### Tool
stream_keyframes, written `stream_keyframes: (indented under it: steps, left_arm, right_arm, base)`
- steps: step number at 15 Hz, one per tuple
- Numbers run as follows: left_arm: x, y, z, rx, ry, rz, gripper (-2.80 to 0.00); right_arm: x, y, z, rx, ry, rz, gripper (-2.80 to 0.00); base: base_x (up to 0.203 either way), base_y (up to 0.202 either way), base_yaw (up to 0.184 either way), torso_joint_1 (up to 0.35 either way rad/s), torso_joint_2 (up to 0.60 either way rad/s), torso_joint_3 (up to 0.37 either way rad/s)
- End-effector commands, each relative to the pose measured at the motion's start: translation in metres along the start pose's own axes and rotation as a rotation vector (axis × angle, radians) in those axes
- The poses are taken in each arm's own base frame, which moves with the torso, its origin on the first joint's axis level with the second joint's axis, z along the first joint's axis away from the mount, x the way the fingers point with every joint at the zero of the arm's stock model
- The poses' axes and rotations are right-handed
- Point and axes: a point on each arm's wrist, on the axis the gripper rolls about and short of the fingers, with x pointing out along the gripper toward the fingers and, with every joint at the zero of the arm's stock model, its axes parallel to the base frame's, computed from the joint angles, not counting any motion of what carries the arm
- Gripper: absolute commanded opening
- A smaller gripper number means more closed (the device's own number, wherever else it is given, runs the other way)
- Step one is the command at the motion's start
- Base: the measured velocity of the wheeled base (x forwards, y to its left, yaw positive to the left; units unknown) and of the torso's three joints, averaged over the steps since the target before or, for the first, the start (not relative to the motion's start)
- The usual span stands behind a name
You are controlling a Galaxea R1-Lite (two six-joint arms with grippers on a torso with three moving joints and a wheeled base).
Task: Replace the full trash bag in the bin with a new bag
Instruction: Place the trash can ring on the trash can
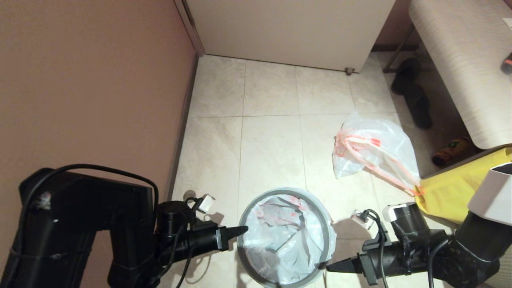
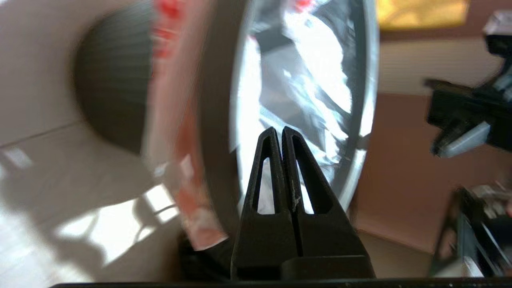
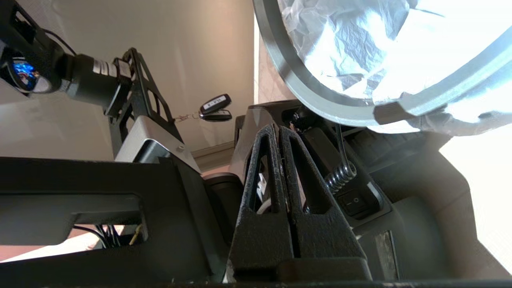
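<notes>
On the tile floor between our arms sits the bin (image 1: 325, 240), new bag (image 1: 280, 236) lining it under the grey hoop. Our left gripper (image 1: 245, 229) and right gripper (image 1: 330, 267) flank the rim, fingers pressed together, holding nothing. Full trash bag (image 1: 374, 150) lies beyond, beside the yellow fabric bag (image 1: 452, 192)

Thin, crinkled translucent plastic — the new bag (image 1: 286, 236) — lines the bin (image 1: 329, 244) under its smooth matt grey hoop (image 1: 245, 218). Nearby, the full trash bag (image 1: 376, 150) shows glossy film; pale floor tiles (image 1: 270, 132) shine, and the yellow bag (image 1: 452, 196) looks like cloth.
</notes>
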Motion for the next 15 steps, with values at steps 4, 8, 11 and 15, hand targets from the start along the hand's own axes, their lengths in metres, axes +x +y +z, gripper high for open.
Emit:
stream_keyframes:
  steps: [4,8,11,15]
  left_arm:
    - [0.011,0.008,-0.004,0.022,-0.006,-0.034,-2.8]
    - [0.018,0.009,-0.006,0.032,-0.014,-0.005,-2.8]
    - [0.025,0.008,-0.009,0.04,-0.034,0.05,-2.8]
    - [0.023,0.007,-0.007,0.078,-0.037,0.051,-2.8]
  right_arm:
    - [0.001,0.0,0.0,-0.002,-0.001,0.006,-2.8]
    - [0.001,-0.002,0.0,0.0,0.001,0.006,-2.8]
    - [0.002,-0.002,0.001,-0.006,0.001,0.006,-2.8]
    - [0.007,-0.002,0.002,-0.019,0.002,0.002,-2.8]
  base:
    - [0.0,0.0,0.0,0.0,0.0,0.0]
    - [0.0,0.0,0.0,0.0,0.0,0.0]
    - [0.0,0.0,0.0,0.0,0.0,0.0]
    - [0.0,0.0,0.0,0.0,0.0,0.0]
